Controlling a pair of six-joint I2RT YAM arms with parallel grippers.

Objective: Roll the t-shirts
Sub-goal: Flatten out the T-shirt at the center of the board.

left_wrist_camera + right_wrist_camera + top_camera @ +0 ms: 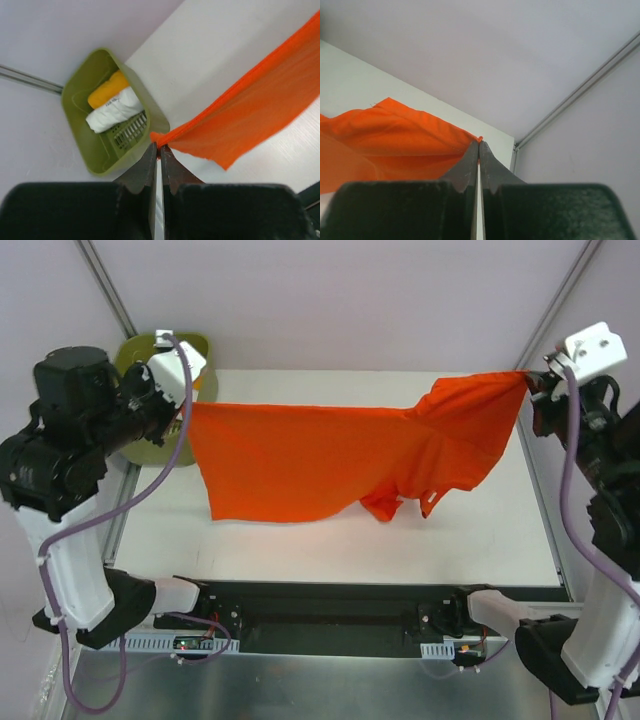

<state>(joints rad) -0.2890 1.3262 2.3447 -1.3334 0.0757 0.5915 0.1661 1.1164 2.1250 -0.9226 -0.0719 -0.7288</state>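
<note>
Two hands hold one red-orange t-shirt stretched in the air above the white surface. The left hand has its fingers pressed together on one corner of the cloth, at the far left, near a green basket. The right hand pinches the opposite corner, up at the far right edge of the surface. Between them the top edge of the cloth runs nearly straight and taut. The rest hangs down as a sheet, with a sleeve and some folds bunched in the right half. Whether the lower hem touches the surface cannot be told. Inside the basket a rolled white shirt and a rolled yellow-orange shirt lie side by side, touching.
</note>
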